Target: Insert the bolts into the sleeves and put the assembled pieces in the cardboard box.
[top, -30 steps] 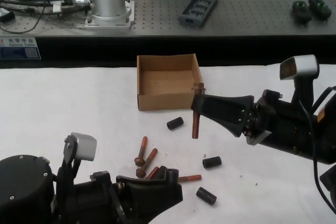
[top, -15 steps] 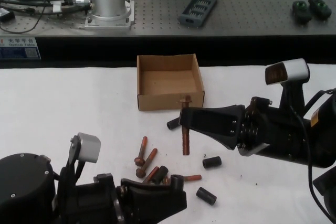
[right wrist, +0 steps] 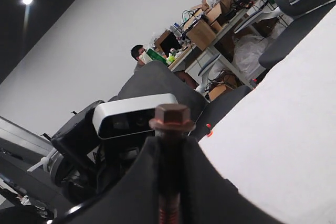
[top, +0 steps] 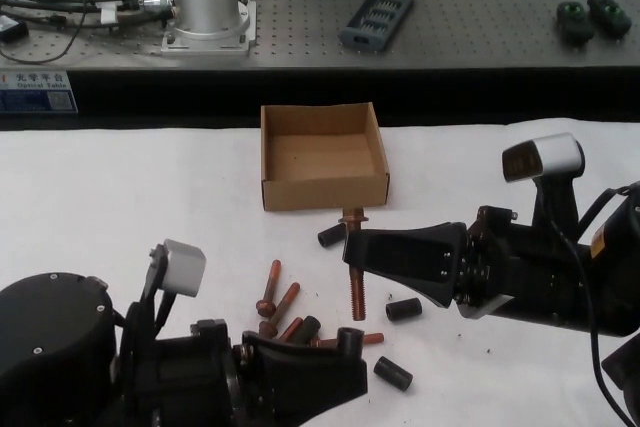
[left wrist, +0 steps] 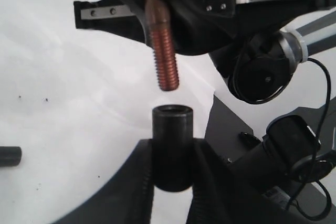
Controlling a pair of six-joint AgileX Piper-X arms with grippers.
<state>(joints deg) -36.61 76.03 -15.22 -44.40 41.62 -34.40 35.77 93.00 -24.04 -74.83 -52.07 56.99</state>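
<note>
A copper-coloured bolt point(top: 355, 282) is held upright, threads down, by the clamped right gripper point(top: 352, 247), just above a black sleeve point(left wrist: 172, 129) gripped by the left gripper point(left wrist: 172, 155), near the cardboard box point(top: 325, 192).

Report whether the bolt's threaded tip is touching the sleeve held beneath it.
Apart. The left wrist view shows a plain gap between the tip of the bolt and the open mouth of the sleeve beneath it.
</note>
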